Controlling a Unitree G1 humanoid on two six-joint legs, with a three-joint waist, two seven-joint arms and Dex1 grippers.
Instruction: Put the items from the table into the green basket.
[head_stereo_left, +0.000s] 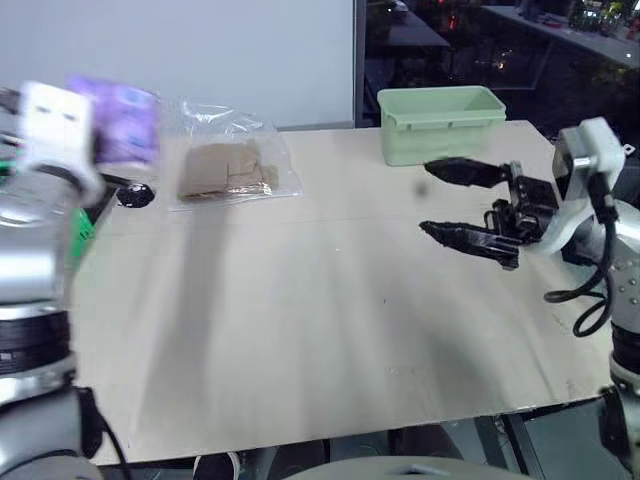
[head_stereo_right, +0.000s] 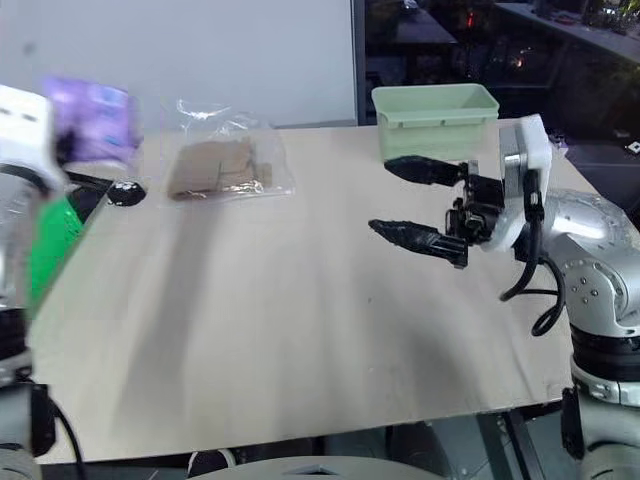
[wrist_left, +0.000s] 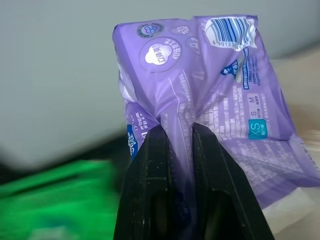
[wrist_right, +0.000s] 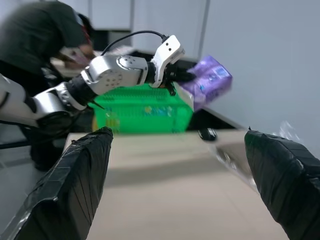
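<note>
My left gripper (wrist_left: 176, 129) is shut on the purple packet (wrist_left: 210, 95), pinching its lower edge between both black fingers. It holds the packet (head_stereo_left: 125, 120) raised off the table (head_stereo_left: 330, 300), at the table's left edge. From the right wrist view, the packet (wrist_right: 207, 80) hangs at the right end of the green basket (wrist_right: 142, 112), which stands beside that edge. The basket's green wall (head_stereo_right: 45, 245) shows below my left arm. My right gripper (head_stereo_left: 424, 198) hovers over the table's right half, open wide and holding nothing.
A pale mint tub (head_stereo_left: 440, 122) stands at the table's far right edge. A clear plastic bag with brown contents (head_stereo_left: 228, 168) lies at the far left. A small black object (head_stereo_left: 135, 195) rests beside it. A person in dark clothes (wrist_right: 45, 35) bends behind the basket.
</note>
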